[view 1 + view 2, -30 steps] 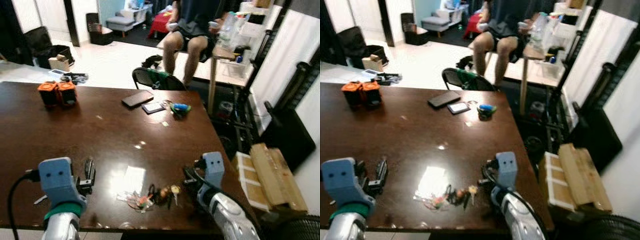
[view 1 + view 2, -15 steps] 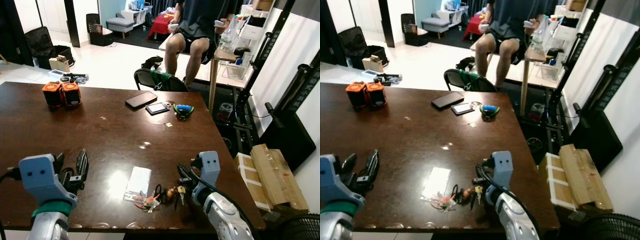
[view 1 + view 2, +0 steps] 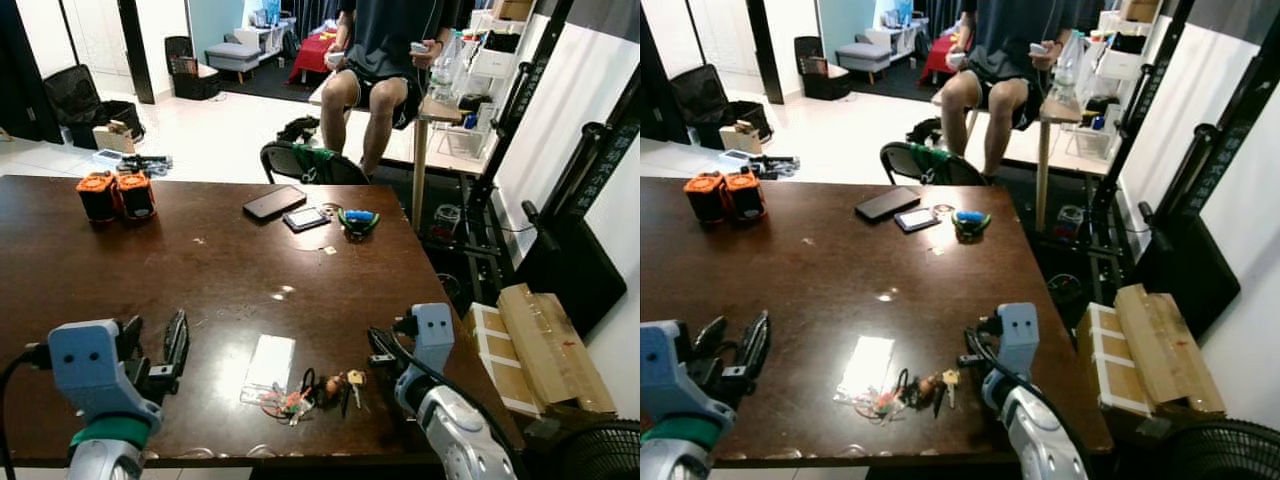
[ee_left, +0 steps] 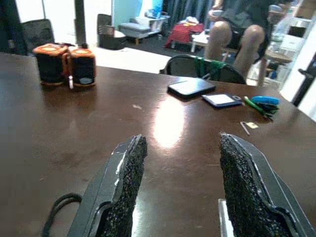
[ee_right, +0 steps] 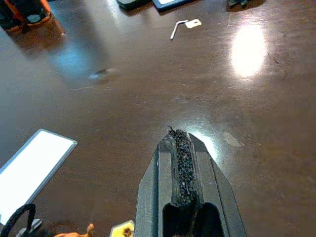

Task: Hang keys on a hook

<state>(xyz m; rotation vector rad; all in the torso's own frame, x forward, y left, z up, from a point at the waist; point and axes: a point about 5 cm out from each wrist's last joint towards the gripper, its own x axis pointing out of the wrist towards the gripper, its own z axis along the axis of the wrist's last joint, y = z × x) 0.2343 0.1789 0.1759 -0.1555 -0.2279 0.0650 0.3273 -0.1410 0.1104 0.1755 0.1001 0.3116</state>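
Right claw (image 5: 181, 163), fingers pressed together and empty, hovers low over the dark table (image 3: 200, 270), with the keys (image 3: 320, 388) lying just beside it toward our left, at the near edge. Left claw (image 4: 180, 185) hangs wide open over the same table, holding nothing, well apart from the bunch on its far side. We judge the keys a light, loose cluster: small stiff metal blades, a ring or dark loop, and what look like soft coloured charms, all free to swing and slide on the glossy wood. Lying flat, the blades would be hard to pinch; the ring or raised loop looks the surer hold, and it is also the part that must go over a hook. A white card (image 3: 270, 362) sits touching or just under the bunch, so a low grab could drag it along. Beyond the claws a person sits facing the table.
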